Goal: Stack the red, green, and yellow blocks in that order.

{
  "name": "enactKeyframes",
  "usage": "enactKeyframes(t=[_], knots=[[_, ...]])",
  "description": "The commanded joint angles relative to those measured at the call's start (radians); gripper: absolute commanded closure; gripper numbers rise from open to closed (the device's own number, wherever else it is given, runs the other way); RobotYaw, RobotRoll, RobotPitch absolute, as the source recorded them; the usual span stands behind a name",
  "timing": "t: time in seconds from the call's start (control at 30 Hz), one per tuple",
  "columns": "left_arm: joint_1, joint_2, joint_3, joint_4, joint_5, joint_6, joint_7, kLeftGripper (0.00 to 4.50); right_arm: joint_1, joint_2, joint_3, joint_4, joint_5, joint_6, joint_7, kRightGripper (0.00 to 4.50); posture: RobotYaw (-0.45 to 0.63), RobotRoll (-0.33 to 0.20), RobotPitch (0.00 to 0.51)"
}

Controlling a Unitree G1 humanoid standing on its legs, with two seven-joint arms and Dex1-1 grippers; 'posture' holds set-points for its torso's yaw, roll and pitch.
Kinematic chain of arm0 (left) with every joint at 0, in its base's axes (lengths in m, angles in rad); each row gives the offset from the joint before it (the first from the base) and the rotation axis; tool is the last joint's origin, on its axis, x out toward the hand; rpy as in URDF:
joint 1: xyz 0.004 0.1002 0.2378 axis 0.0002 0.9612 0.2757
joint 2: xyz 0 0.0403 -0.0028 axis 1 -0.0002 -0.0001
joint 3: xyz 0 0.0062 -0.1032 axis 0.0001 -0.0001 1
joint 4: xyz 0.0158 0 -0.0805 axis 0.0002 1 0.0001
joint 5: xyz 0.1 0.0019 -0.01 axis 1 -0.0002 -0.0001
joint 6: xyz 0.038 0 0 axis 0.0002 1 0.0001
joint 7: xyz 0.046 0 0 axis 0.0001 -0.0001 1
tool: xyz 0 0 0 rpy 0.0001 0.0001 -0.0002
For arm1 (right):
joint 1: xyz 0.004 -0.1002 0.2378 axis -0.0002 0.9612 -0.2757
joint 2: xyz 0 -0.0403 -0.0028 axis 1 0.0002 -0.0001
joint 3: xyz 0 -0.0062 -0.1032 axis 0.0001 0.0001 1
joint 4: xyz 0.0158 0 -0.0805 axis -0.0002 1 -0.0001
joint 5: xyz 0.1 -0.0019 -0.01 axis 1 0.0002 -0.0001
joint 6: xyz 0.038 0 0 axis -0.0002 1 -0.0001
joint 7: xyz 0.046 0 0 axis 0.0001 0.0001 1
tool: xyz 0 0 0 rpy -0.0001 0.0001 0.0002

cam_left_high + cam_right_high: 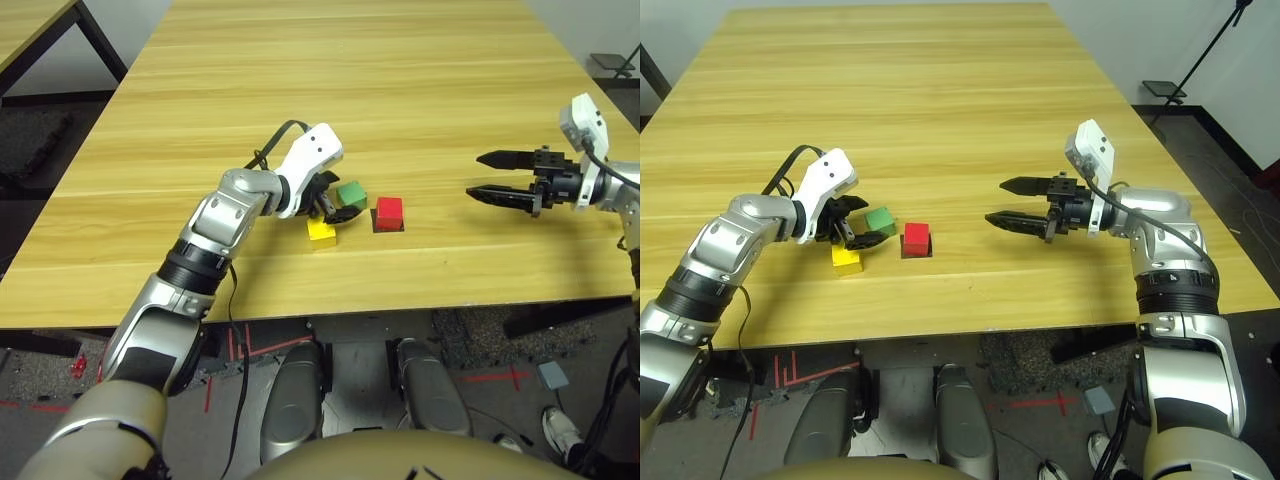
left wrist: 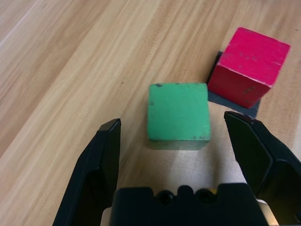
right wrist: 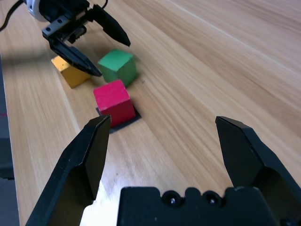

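The red cube point(image 1: 389, 211) sits on a flat black patch point(image 1: 388, 227) near the table's front middle. Just left of it stands the green cube point(image 1: 351, 193), and the yellow block point(image 1: 321, 230) lies in front of that, partly under my left gripper. My left gripper point(image 1: 340, 203) is open, its fingertips on either side of the green cube point(image 2: 178, 115) without touching it. Well to the right of the red cube point(image 3: 113, 101), my right gripper point(image 1: 473, 175) hovers open and empty, pointing left toward the blocks.
The wooden table point(image 1: 350, 90) stretches wide and bare behind the blocks. Its front edge runs close below them. A second table corner point(image 1: 30, 25) shows at the far left across a gap of dark floor.
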Motion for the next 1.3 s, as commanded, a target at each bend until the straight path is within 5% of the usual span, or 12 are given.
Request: enactKeyframes(t=[0.03, 0.1, 0.3, 0.77, 1.3], knots=[[-0.018, -0.024, -0.013, 0.037, 0.025, 0.008, 0.006, 0.19, 0.023, 0.011, -0.005, -0.045, 0.027, 0.028, -0.018, 0.01, 0.18, -0.069, 0.135], [-0.023, -0.034, -0.015, 0.055, 0.036, 0.007, 0.007, 0.53, 0.029, 0.017, -0.006, -0.059, 0.032, 0.038, -0.026, 0.0, 0.18, -0.064, 0.139], [-0.031, -0.047, -0.031, 0.085, 0.065, -0.003, -0.008, 2.48, 0.038, 0.019, -0.002, -0.073, 0.046, 0.044, -0.046, 0.0, 0.17, -0.059, 0.143], [-0.197, -0.067, -0.007, -0.112, -0.02, 0.133, -0.12, 2.48, 0.039, 0.006, -0.012, 0.022, 0.043, -0.021, -0.024, 0.0, 0.18, -0.034, 0.133], [-0.146, -0.071, -0.09, -0.112, -0.01, 0.102, -0.168, 2.48, 0.085, -0.012, -0.037, 0.031, 0.052, -0.04, -0.03, 0.0, 0.13, -0.027, 0.138]])
